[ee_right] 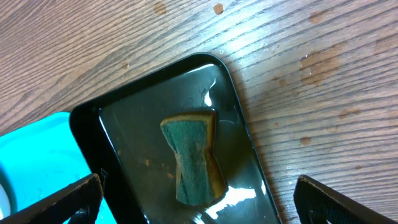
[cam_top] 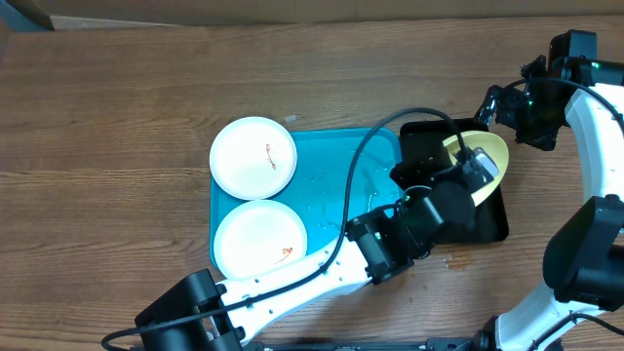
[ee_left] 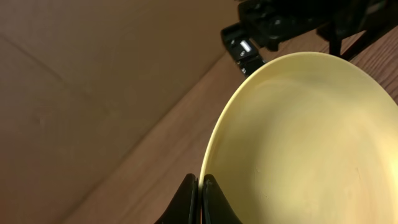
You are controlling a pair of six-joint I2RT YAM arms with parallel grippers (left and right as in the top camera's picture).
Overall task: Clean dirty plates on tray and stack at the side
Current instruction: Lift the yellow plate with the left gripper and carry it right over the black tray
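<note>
Two white plates lie on the left half of the turquoise tray (cam_top: 341,175). The far plate (cam_top: 253,158) carries a small red-brown smear, and the near plate (cam_top: 259,241) has an orange smear by its edge. My left gripper (ee_left: 200,199) is shut on the rim of a yellow-green plate (ee_left: 311,143) and holds it tilted over the black tray (cam_top: 492,229). This plate (cam_top: 487,156) is partly hidden behind the left gripper (cam_top: 471,168) in the overhead view. My right gripper (ee_right: 199,211) hangs open above the black tray (ee_right: 84,121), with nothing between its fingers (ee_right: 62,199).
A green-topped yellow sponge (ee_right: 193,158) lies in shallow water in the black tray. The black tray stands directly to the right of the turquoise tray (ee_right: 37,149). Wet spots mark the wooden table (ee_right: 311,62). The right arm (cam_top: 585,127) reaches in from the table's right edge.
</note>
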